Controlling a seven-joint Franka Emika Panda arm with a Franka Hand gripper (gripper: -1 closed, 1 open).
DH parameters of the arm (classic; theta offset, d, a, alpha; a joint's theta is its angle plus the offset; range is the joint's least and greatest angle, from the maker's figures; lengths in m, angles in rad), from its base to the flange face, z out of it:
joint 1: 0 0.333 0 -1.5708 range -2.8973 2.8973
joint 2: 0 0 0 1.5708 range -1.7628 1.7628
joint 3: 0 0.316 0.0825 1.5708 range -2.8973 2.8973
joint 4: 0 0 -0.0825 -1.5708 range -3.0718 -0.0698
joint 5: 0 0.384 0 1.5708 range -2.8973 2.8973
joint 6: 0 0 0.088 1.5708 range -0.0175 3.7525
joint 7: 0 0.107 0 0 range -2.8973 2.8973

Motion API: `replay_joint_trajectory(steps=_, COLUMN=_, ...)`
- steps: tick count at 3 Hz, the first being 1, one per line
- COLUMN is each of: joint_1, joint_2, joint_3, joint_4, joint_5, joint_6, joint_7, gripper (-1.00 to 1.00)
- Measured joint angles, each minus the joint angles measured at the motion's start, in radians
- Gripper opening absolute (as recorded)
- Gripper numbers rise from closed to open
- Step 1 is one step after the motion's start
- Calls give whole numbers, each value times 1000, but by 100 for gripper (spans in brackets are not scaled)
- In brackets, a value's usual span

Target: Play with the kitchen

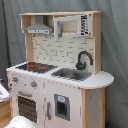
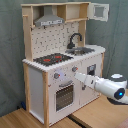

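Two off-arm cams, both pointing at the kitchen (image 1: 57,75) from opposite front corners

The first exterior view is sitting fairly close and looking at the front from the sink (image 1: 72,75) end, so the hob (image 1: 35,66) is landing on the first exterior view's left. The second exterior view is standing a bit further back off the hob (image 2: 52,59) end, taking in the wooden floor (image 2: 30,119) and the arm (image 2: 102,85) coming in from the second exterior view's right. Both are sharing the countertop, tap (image 1: 84,59), hood (image 2: 49,21) and oven door (image 2: 64,95).
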Motion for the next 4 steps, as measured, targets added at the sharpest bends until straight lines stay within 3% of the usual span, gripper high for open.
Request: replay_joint_trajectory(steps=4, joint_1=-228, joint_2=-3, joint_3=31, joint_4=216, joint_5=-2, joint_6=-4, joint_7=292, gripper=100)
